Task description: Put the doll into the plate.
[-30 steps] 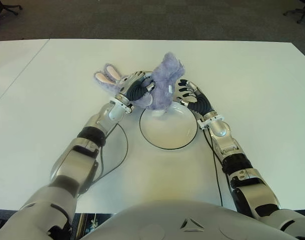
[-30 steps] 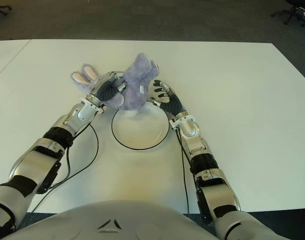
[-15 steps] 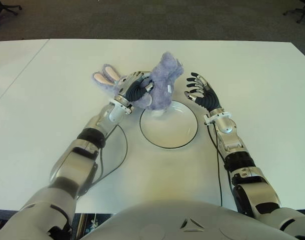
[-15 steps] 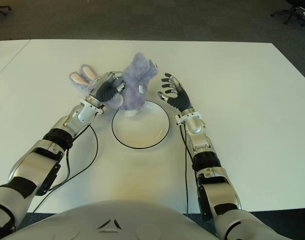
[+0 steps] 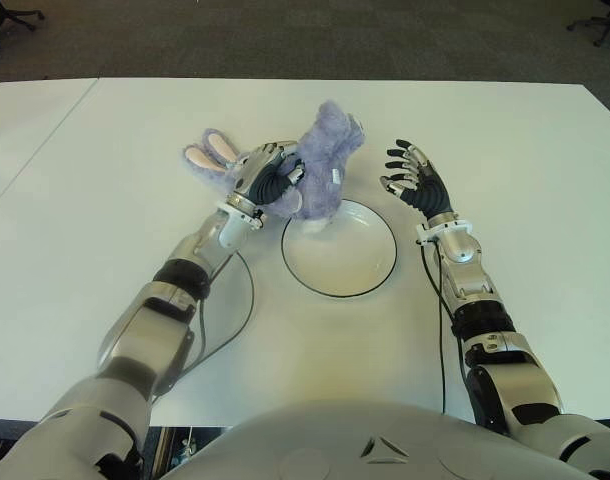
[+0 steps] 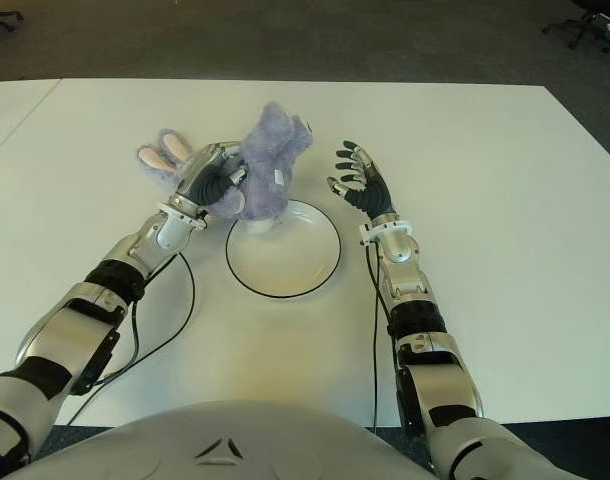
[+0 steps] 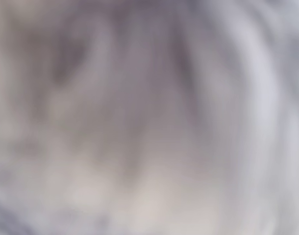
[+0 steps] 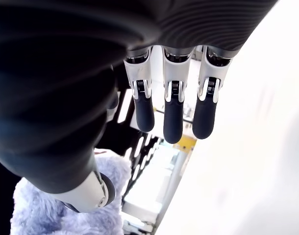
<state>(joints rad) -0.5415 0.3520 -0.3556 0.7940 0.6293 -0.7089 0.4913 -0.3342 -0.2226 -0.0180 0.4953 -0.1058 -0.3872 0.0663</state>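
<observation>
A purple plush rabbit doll (image 5: 325,165) with pink-lined ears (image 5: 207,152) is held up at the far left rim of the white, dark-rimmed plate (image 5: 340,266). My left hand (image 5: 268,180) is shut on the doll's middle, and its lower end touches the plate's far edge. Purple fur fills the left wrist view (image 7: 149,117). My right hand (image 5: 417,182) is open with fingers spread, to the right of the doll and apart from it, beyond the plate's right rim. The right wrist view shows its straight fingers (image 8: 173,117) and the doll (image 8: 66,210) beside them.
The plate stands on a wide white table (image 5: 525,160). A black cable (image 5: 243,300) loops on the table left of the plate. Dark carpet lies beyond the far edge, with an office chair base (image 5: 600,22) at the far right.
My right hand has let go of the doll and moved off to the right. The left hand keeps hold of the doll, which has shifted slightly left.
</observation>
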